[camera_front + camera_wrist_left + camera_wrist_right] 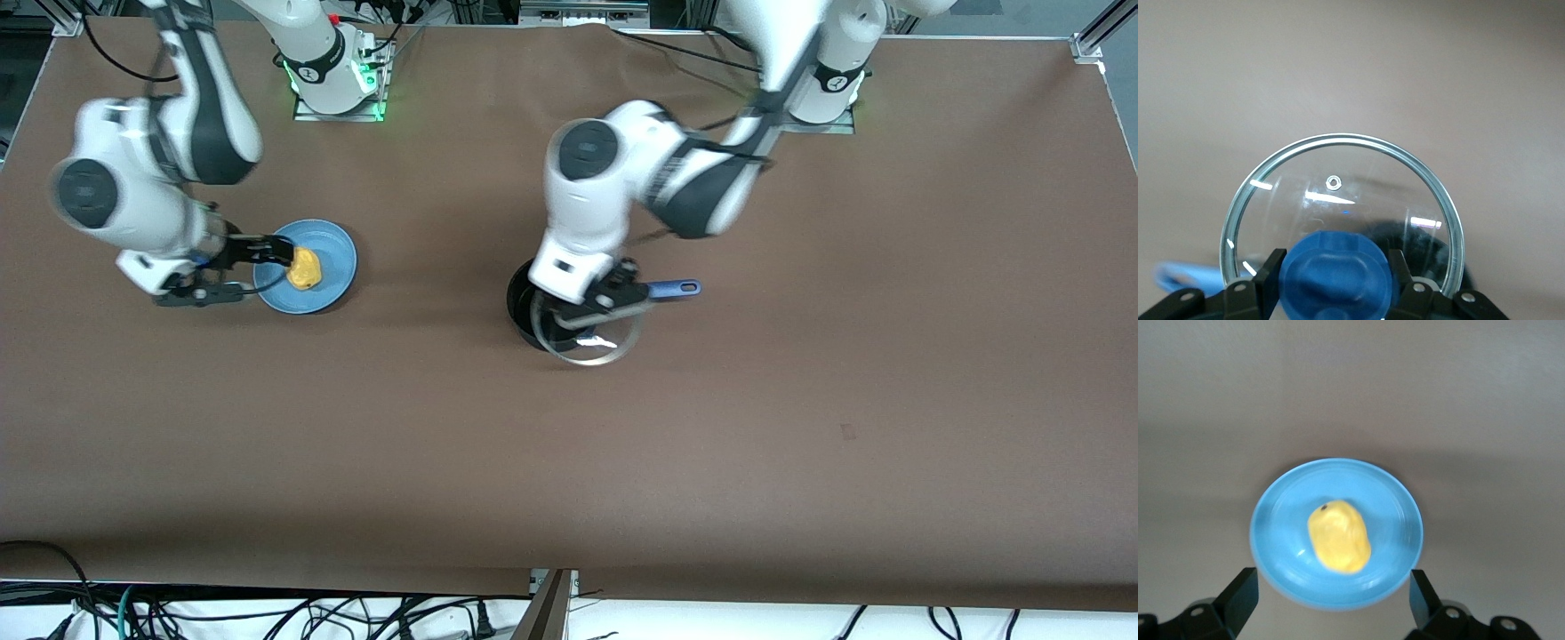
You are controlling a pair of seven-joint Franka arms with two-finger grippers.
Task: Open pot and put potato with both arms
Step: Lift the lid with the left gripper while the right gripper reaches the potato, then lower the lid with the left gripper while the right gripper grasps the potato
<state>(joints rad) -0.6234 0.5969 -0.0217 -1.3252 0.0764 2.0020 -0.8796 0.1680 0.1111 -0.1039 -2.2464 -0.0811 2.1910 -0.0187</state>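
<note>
The black pot (524,307) stands mid-table, its blue handle (673,288) pointing toward the left arm's end. My left gripper (594,307) is shut on the blue knob (1338,280) of the glass lid (591,342). It holds the lid lifted and tilted, partly off the pot. In the left wrist view, my left gripper (1336,270) clamps the knob, and the lid's steel rim (1345,138) and the dark pot (1428,243) show. The yellow potato (304,268) lies on the light-blue plate (336,258). My right gripper (253,268) is open over the plate's edge. In the right wrist view, my right gripper (1331,593) frames the potato (1338,535) and the plate (1278,520).
The brown table (569,462) carries only the pot and the plate. The plate sits toward the right arm's end and the pot near the middle. Cables hang along the table's edge nearest the front camera.
</note>
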